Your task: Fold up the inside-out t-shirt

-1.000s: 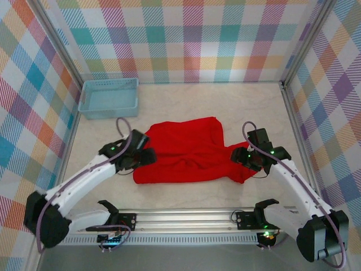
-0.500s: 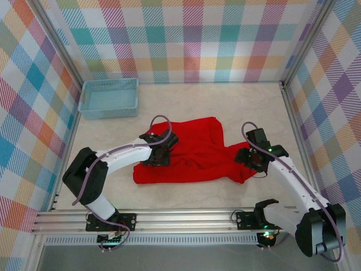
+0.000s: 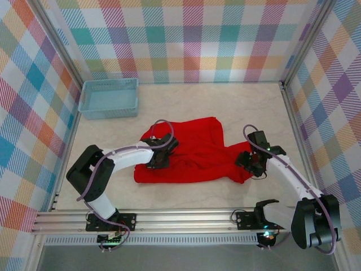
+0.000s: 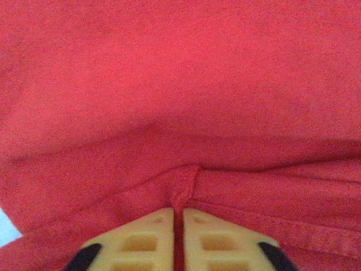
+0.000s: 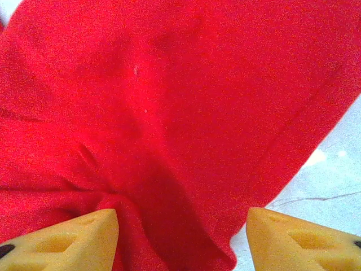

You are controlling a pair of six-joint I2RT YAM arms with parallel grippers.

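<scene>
The inside-out t-shirt (image 3: 194, 151) is bright red and lies crumpled in the middle of the table. My left gripper (image 3: 161, 153) rests on its left part, shut on a pinched ridge of the red cloth (image 4: 181, 189) that runs between the two yellow fingers (image 4: 141, 240). At the shirt's right edge, my right gripper (image 3: 252, 161) stands open. Its yellow fingertips (image 5: 84, 231) straddle a fold of the t-shirt (image 5: 186, 130) near the hem, with bare table beside the right one.
A light blue basket (image 3: 108, 97) stands at the back left. Checkered walls enclose the pale table (image 3: 248, 107), with open room behind the shirt. A metal rail (image 3: 186, 217) runs along the near edge.
My left arm swung in from the shirt's left edge onto the cloth and its gripper went from open to shut on a fold. The right gripper shifted slightly and stayed open.
</scene>
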